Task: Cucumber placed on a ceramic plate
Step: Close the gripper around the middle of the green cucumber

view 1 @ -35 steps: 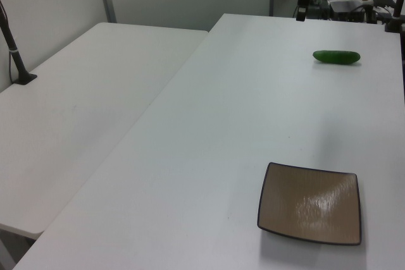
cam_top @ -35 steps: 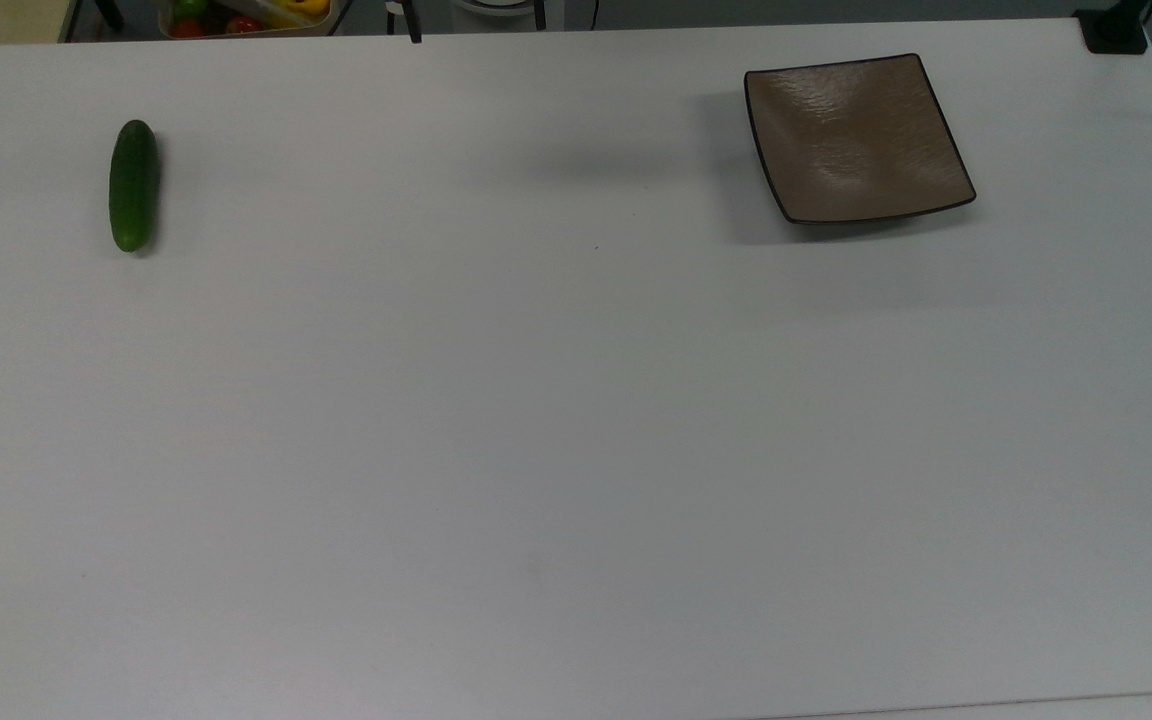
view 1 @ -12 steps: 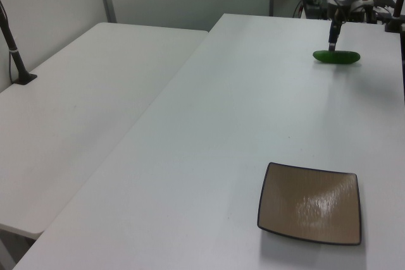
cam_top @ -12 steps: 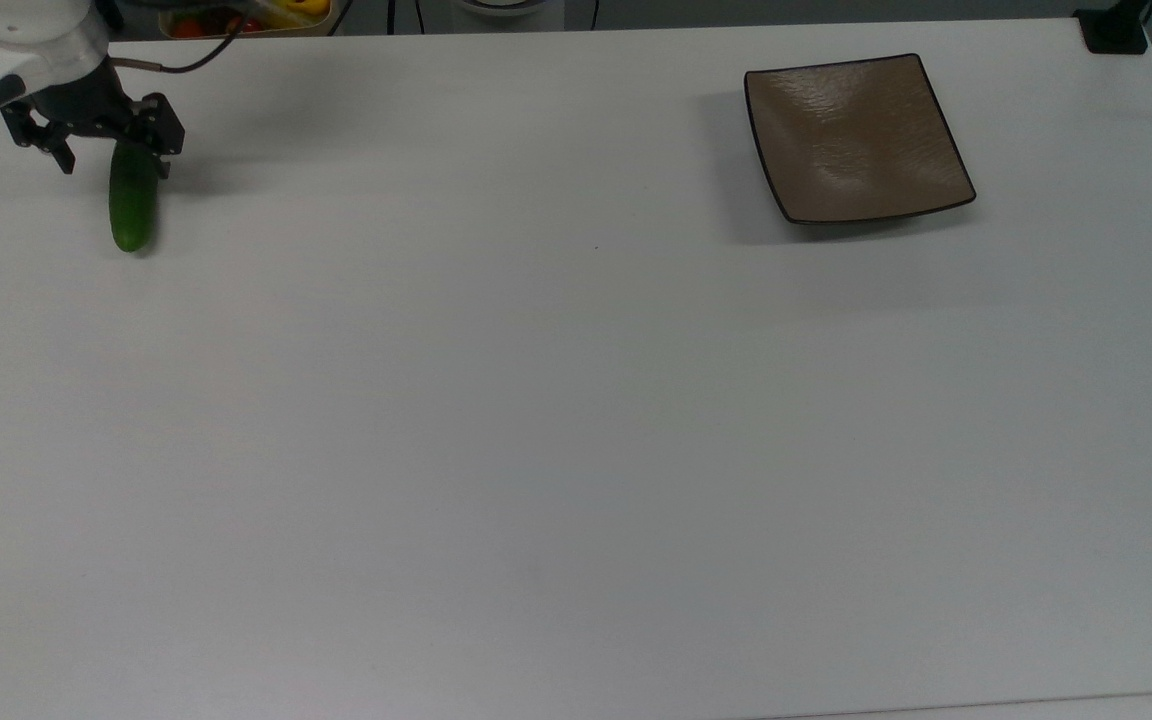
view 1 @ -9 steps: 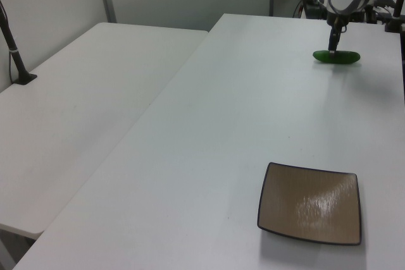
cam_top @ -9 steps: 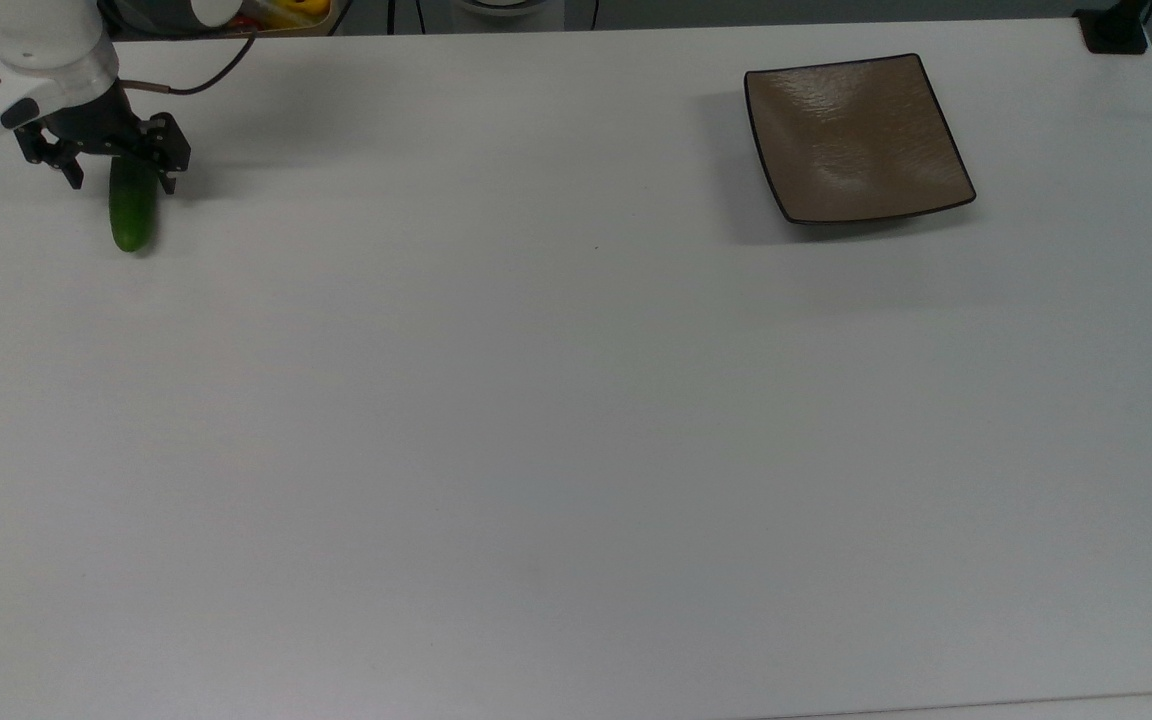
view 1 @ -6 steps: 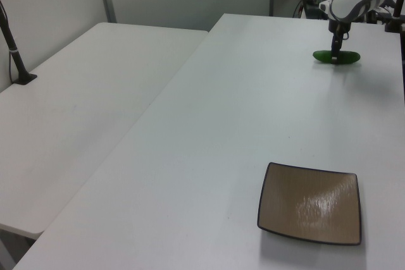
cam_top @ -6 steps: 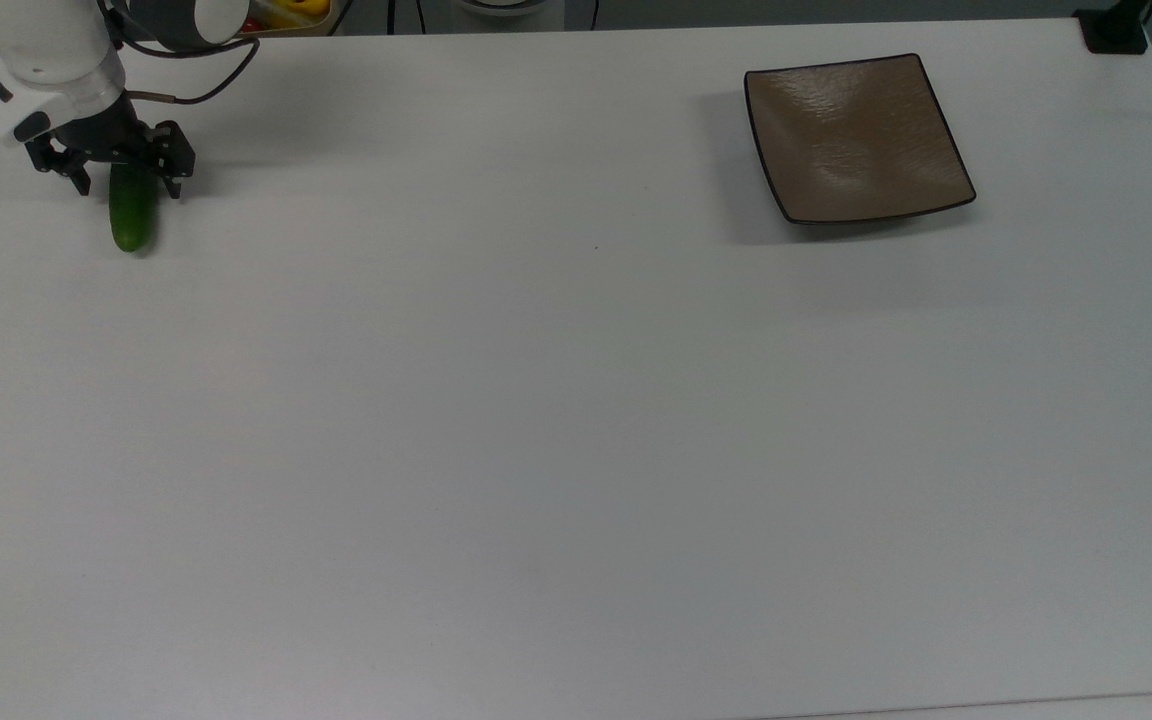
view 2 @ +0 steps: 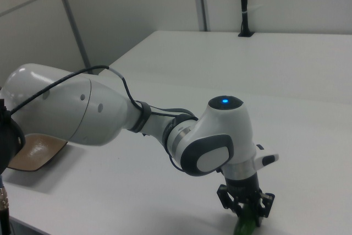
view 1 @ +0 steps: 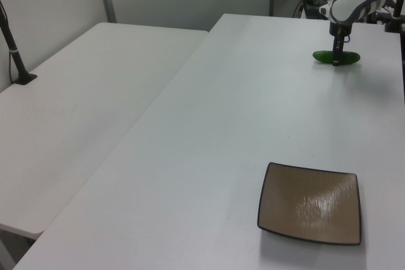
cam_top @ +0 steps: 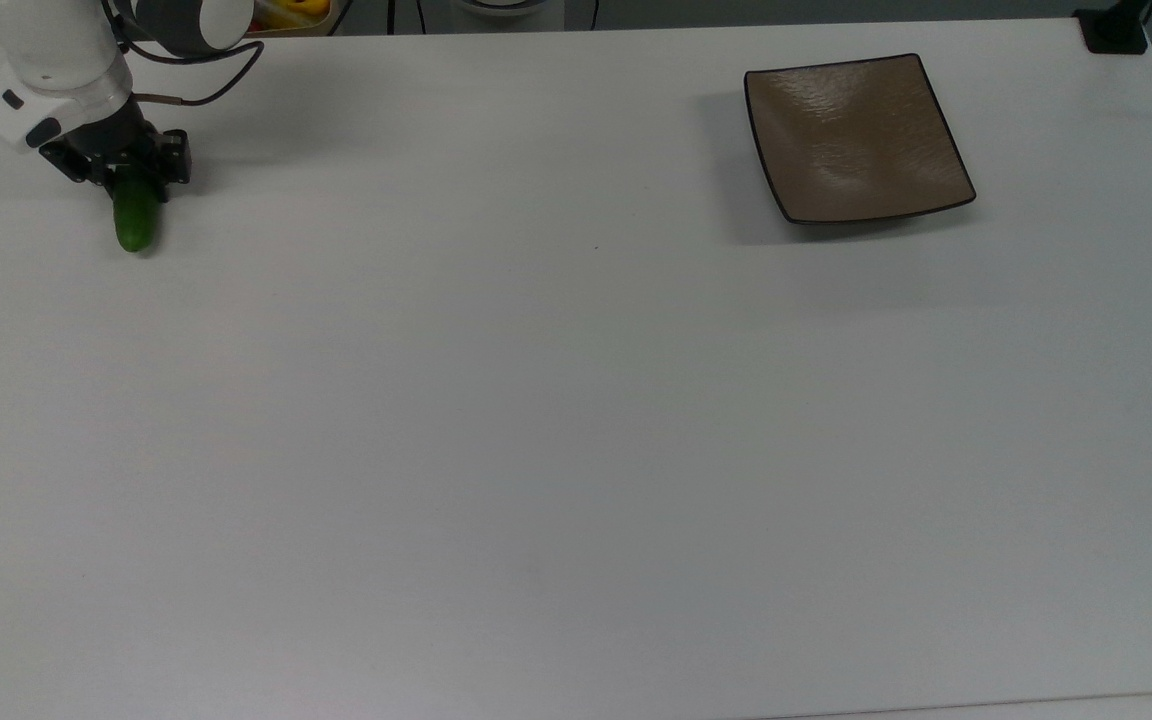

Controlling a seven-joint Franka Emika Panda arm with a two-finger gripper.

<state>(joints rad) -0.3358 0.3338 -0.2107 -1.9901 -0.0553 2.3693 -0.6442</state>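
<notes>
The dark green cucumber (cam_top: 136, 226) lies on the white table near the top view's far left edge. My gripper (cam_top: 126, 190) reaches straight down over its far half, and the fingers press against both of its sides. The left view shows the gripper (view 1: 337, 61) standing on the cucumber (view 1: 352, 57) at the far end of the table. In the right view the gripper (view 2: 246, 216) clamps the cucumber (view 2: 243, 228) at the bottom edge. The square brown ceramic plate (cam_top: 856, 135) sits far off at the top view's upper right, bare; the left view has the plate (view 1: 310, 203) nearest the camera.
A second white table (view 1: 82, 93) adjoins on the left view's left, with a black post (view 1: 14, 49) clamped to it. A bin of colourful produce (cam_top: 286, 12) stands beyond the table's far edge. A black clamp (cam_top: 1116, 30) sits at the top view's upper right corner.
The gripper came in from off the table, dropped over the cucumber and drew its fingers in onto it. The cucumber's near end shifted slightly toward the top view's right.
</notes>
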